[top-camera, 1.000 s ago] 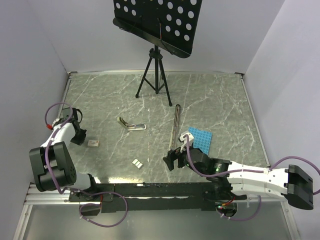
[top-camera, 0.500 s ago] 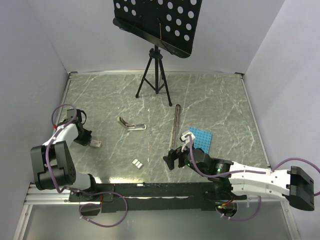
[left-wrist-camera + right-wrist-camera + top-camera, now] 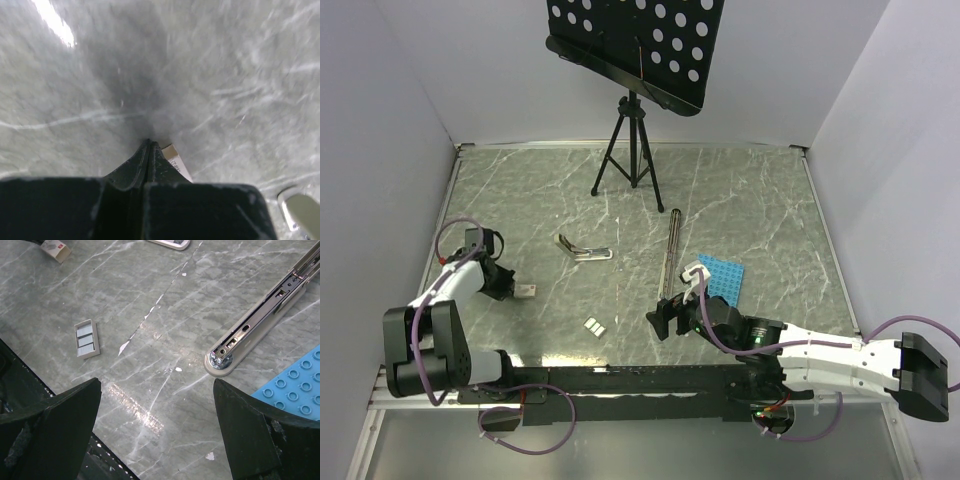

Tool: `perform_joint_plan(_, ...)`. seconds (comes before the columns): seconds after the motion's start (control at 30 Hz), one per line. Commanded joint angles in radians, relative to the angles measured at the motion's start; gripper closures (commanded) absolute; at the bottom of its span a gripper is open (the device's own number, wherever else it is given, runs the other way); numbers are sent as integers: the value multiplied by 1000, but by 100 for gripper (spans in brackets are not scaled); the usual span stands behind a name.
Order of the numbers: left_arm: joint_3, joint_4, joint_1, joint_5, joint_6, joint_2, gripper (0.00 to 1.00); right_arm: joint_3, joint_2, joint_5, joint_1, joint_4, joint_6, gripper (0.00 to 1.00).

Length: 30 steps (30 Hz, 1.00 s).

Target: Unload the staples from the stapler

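The stapler (image 3: 582,250) lies as a silvery V on the marble table, left of centre; its end shows at the top edge of the right wrist view (image 3: 167,243). The staples (image 3: 594,326) lie near the front edge; in the right wrist view (image 3: 86,338) they are small grey blocks in a beige surround. My left gripper (image 3: 510,287) is shut with nothing between its fingers (image 3: 150,145), low over the table at the left. A small white box (image 3: 175,160) lies against its right side. My right gripper (image 3: 662,320) is open and empty (image 3: 156,385), to the right of the staples.
A long thin metal rod (image 3: 672,255) lies at centre, its rounded end near my right gripper (image 3: 222,360). A blue studded plate (image 3: 720,277) lies right of it. A black tripod stand (image 3: 635,150) stands at the back. The small box (image 3: 526,291) lies left of the staples.
My left gripper has moved toward the front and to the right, and the small white box has shifted right with it. My right gripper has barely moved.
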Motion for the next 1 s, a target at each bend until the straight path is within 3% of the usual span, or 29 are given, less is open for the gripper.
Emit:
perform_joint_plan(0.0, -39, 11, -12, 45, -32, -52, 99, 0, 6, 11, 6, 42, -1, 0)
perform_joint_plan(0.23, -29, 65, -44, 43, -23, -120, 99, 3, 15, 7, 6, 43, 4, 0)
perform_joint_plan(0.53, -37, 78, -108, 135, -18, -102, 99, 48, 87, -16, 6, 35, 16, 0)
perform_joint_plan(0.7, -28, 84, -144, 172, 3, -172, 99, 74, 144, -62, 8, 63, 22, 1)
perform_joint_plan(0.83, 44, 45, -170, 146, 31, -275, 99, 109, 217, -70, 19, 83, 16, 1)
perform_joint_plan(0.97, 109, -56, -170, -42, 0, -341, 99, 132, 271, -116, 32, 172, -31, 0)
